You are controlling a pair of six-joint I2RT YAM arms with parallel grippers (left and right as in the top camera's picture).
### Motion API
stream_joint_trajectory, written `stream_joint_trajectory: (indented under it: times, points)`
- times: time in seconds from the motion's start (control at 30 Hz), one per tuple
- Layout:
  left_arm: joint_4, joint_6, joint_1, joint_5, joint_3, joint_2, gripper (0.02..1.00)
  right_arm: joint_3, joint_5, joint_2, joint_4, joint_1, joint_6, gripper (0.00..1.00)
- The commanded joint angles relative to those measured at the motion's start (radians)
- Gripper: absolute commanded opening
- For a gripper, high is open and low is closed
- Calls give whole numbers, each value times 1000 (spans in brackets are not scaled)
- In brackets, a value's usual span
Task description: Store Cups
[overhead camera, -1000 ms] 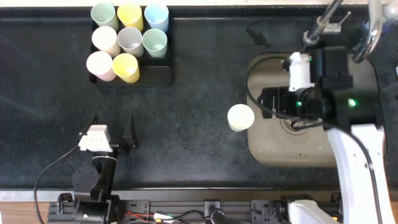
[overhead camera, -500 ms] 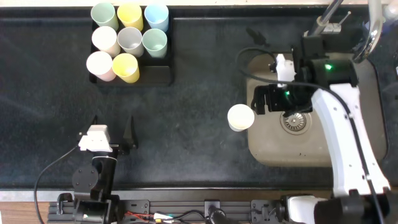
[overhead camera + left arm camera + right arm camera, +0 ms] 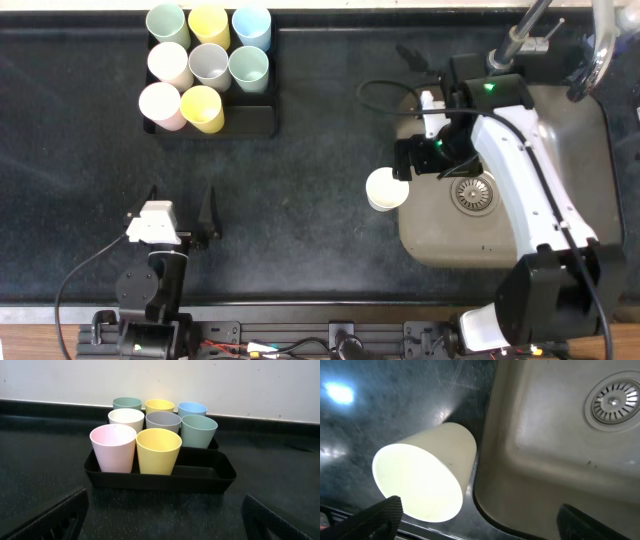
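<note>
A cream cup [image 3: 386, 188] stands upright on the dark counter, right against the sink's left rim; from the right wrist it appears as a wide bright cup mouth [image 3: 420, 482]. My right gripper [image 3: 402, 162] hovers open just above it, and the cup lies nearer one finger [image 3: 377, 517] than the other. The black tray [image 3: 255, 122] at the back left holds several pastel cups, among them a pink cup [image 3: 113, 447] and a yellow cup [image 3: 158, 450]. My left gripper [image 3: 182, 205] is held open above the counter in front of the tray, facing it.
The steel sink [image 3: 560, 230] with its drain [image 3: 615, 402] is sunk into the counter at the right, a tap [image 3: 520, 30] behind it. The tray's front right slot [image 3: 200, 467] is free. Open dark counter lies between tray and sink.
My right arm swung left from over the sink basin to above the cream cup at the rim. The cup, the tray and the left arm stayed put.
</note>
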State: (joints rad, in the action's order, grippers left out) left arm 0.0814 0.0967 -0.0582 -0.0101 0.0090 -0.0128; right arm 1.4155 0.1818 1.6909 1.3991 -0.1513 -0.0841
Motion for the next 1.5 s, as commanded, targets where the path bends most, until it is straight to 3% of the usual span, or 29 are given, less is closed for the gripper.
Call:
stream_joint_trajectory:
  times: [0.03,0.83,1.03,1.37,1.5]
  points:
    - [3,-18,4,17,-1,11,1000,26,-54,1,5,-8,-10,978]
    - [3,-18,4,17,-1,11,998,11,-124,123,-13,-70,-21,932]
    - [3,-18,4,17,-1,11,1000,11,-124,160,-43,-86,-19,752]
    - [3,-18,4,17,-1,11,1000,11,-123,161,-61,-113,-6,161]
    - [3,-18,4,17,-1,11,1000,11,-123,161,-61,-124,-5,53]
